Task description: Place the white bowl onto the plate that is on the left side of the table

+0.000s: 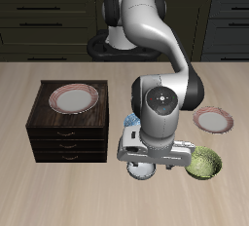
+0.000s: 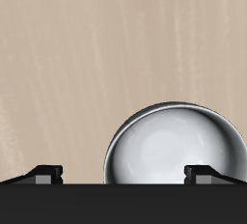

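Observation:
The white bowl is small, round and silvery, and stands near the table's front edge. My gripper hovers just above it and covers only its back part. In the wrist view the white bowl lies close below, nearer one fingertip than the other. My gripper is open, its fingers wide apart and holding nothing. The plate on the left side of the table, white with a pink rim, lies bare farther back, beyond the green bowl.
A larger green bowl sits right beside the white bowl. A blue-patterned bowl peeks out behind my arm. A dark wooden drawer cabinet carries a second plate on its top.

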